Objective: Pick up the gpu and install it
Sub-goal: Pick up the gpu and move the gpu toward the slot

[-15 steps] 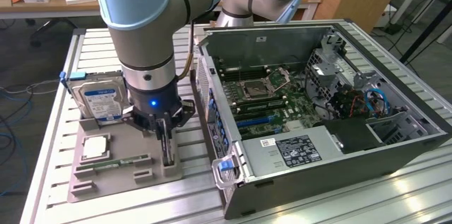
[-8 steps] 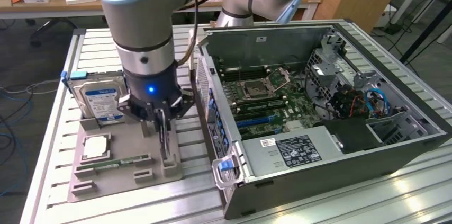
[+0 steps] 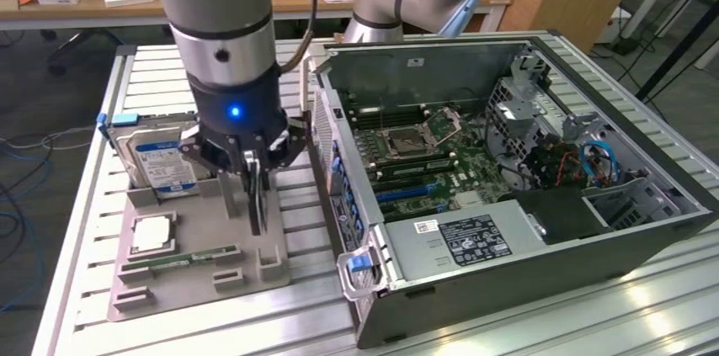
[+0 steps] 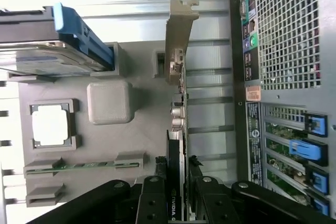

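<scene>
gpu (image 4: 177, 108): held upright above the gray holder (image 4: 105, 145), near the worktop's (image 3: 315, 322) edge at the exterior view's left.
fingers (image 4: 152, 190): clamped across its two faces.
handling: likely light, stiff, fragile; flat faces suit gripping.

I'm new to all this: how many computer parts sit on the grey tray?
3: hard drive standing at the rear, chip nearer the camera, memory stick nearer still. The gpu is in the air, in the gripper. The arm may hide more.
</scene>
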